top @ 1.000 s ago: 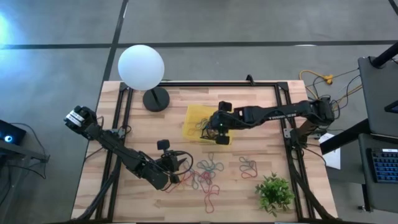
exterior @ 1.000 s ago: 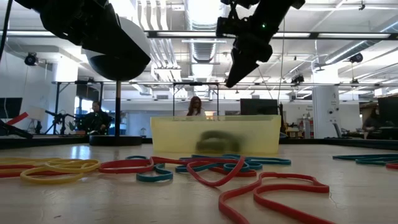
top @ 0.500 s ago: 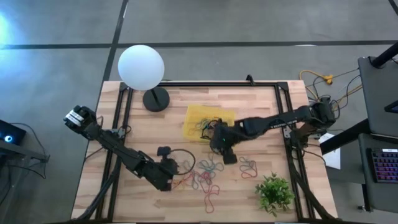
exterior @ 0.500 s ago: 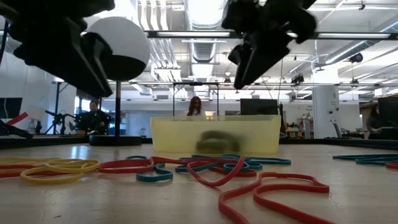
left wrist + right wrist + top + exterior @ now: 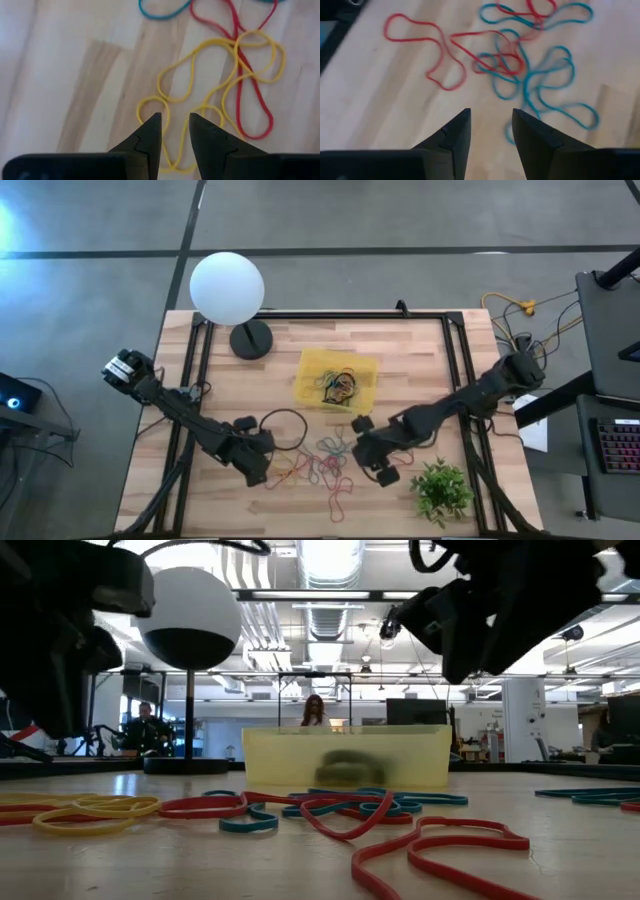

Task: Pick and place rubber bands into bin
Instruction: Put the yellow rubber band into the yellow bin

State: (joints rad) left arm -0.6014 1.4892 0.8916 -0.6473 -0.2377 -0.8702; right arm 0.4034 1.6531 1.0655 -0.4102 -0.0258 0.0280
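Rubber bands lie loose on the wooden table in red, blue, green and yellow, a spread across the low view's foreground. More bands lie in the yellow translucent bin, which stands flat farther back. My left gripper is open above a tangle of yellow bands, its fingers either side of a yellow strand; whether they touch it I cannot tell. My right gripper is open above bare wood, just short of the red and blue bands.
A white globe lamp stands at the far left corner on a black base. A small green plant sits near the right near corner, close beside my right arm. A black cable loop lies by my left gripper. Black rails frame the table.
My right gripper has swung from above the bin toward the near edge, and now hangs over the bands beside the plant. My left gripper has shifted a little toward the table's left edge, over the yellow bands. The bands on the table lie as before.
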